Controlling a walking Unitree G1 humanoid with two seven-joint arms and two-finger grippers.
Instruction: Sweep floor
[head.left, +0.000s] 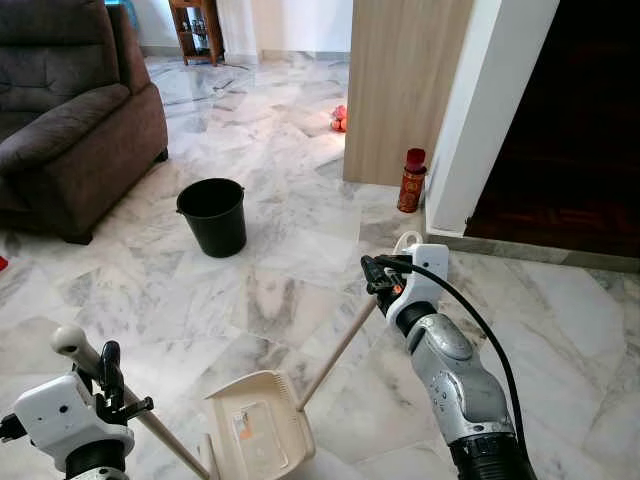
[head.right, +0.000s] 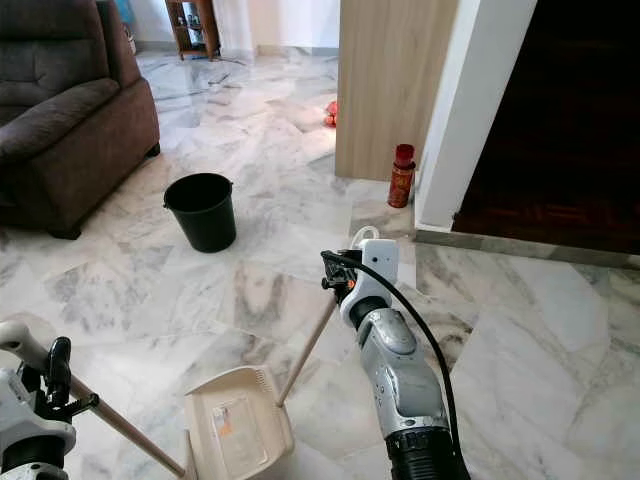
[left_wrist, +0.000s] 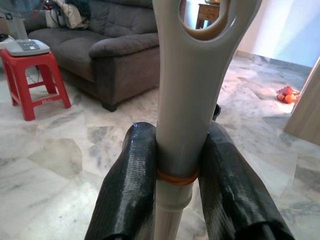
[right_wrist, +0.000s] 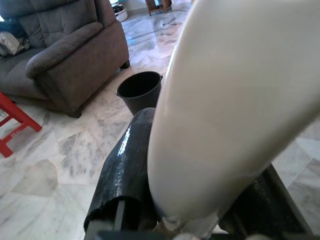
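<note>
A cream long-handled dustpan (head.left: 255, 425) rests on the marble floor just in front of me. Its wooden stick (head.left: 340, 350) rises to the right, and my right gripper (head.left: 381, 279) is shut on its white top end (right_wrist: 225, 100). My left gripper (head.left: 107, 368), low at the left, is shut on the broom handle (head.left: 70, 341). That handle has a grey end with a hanging hole (left_wrist: 192, 75), and its stick slants down toward the dustpan. In the left wrist view both black fingers (left_wrist: 132, 185) press against the handle by an orange band. The broom's head is only partly in sight.
A black bucket (head.left: 212, 215) stands on the floor ahead, with a brown sofa (head.left: 70, 120) to its left. A red spray can (head.left: 411, 180) stands by a wooden panel (head.left: 400, 80) and a white pillar. Right is a dark doorway with a step (head.left: 540, 250). A red stool (left_wrist: 35, 75) stands beside the sofa.
</note>
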